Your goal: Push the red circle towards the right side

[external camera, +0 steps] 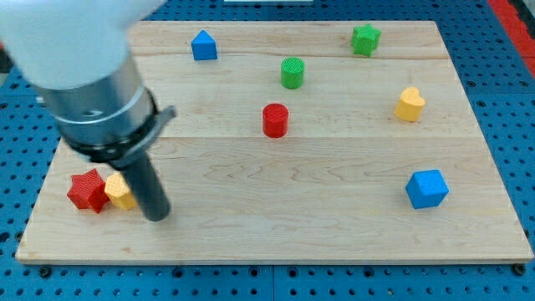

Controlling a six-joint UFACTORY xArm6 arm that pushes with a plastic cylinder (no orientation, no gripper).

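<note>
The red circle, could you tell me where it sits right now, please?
The red circle stands near the board's middle, just below-left of the green circle; my tip is far off at the view's lower left.

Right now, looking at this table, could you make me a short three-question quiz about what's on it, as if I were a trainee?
1. True or false: my tip is touching the red circle.
2. Which block lies nearest my tip? A) blue cube B) yellow block C) green star
3. Fill in: just above and to the right of the red circle in the view stands the green ____.

Key: 1 false, the tip is far off at the view's lower left. 2 B. 3 circle.
</note>
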